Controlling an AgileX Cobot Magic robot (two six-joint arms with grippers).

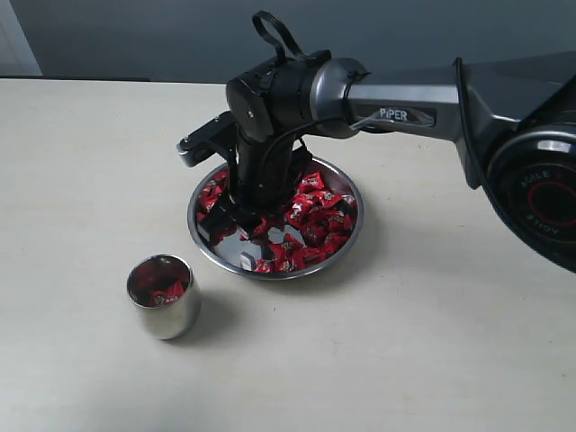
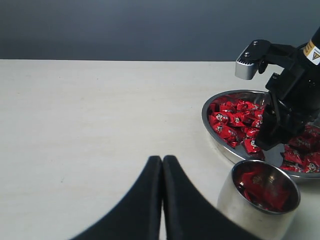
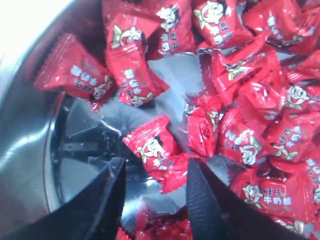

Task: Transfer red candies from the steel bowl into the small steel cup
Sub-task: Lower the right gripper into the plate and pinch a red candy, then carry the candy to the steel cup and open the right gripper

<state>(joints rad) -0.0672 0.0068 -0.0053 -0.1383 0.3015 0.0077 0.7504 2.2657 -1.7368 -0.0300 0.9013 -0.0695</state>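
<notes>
My right end effector [image 3: 156,167] is down inside the steel bowl [image 1: 236,255], fingers spread apart, with one of the red candies [image 3: 152,150] lying between them. The candies are crinkled red foil with white cartoon faces, heaped mostly far and right in the bowl; its mirror bottom shows near left. The small steel cup [image 1: 167,317] stands on the pale desk [image 1: 81,180] near left of the bowl, with candies inside. My left end effector [image 2: 162,167] is pressed closed and empty well above the desk, away from the cup.

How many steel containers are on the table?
2. The steel bowl lies beneath the right gripper; the small steel cup stands apart, nearer the camera, leftward. None seems hidden.
</notes>
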